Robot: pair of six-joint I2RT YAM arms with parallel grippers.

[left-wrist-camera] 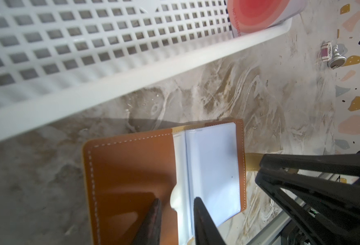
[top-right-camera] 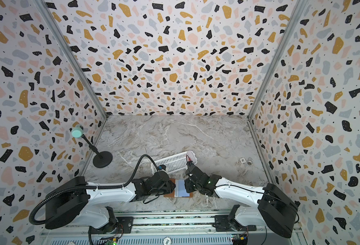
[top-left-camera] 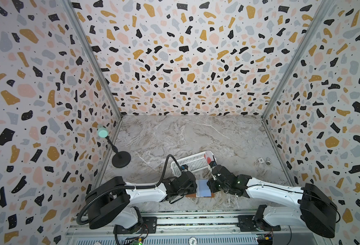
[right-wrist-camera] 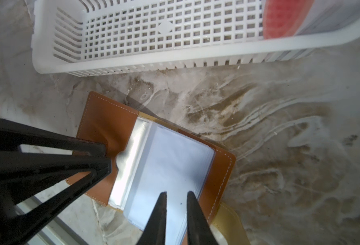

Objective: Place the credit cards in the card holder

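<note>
The card holder lies open on the marble top, tan leather covers down and pale plastic sleeves up. My left gripper stands slightly open over it, one finger on the brown cover, the other on the sleeves' edge. My right gripper hovers narrowly open over the sleeves from the opposite side, nothing between its fingers. The credit cards lean in the right end of the white basket, red blobs showing.
The white slotted basket lies just behind the holder. A black stand with a mint head is at the left wall. Small metal bits lie at the right. The rail runs along the front.
</note>
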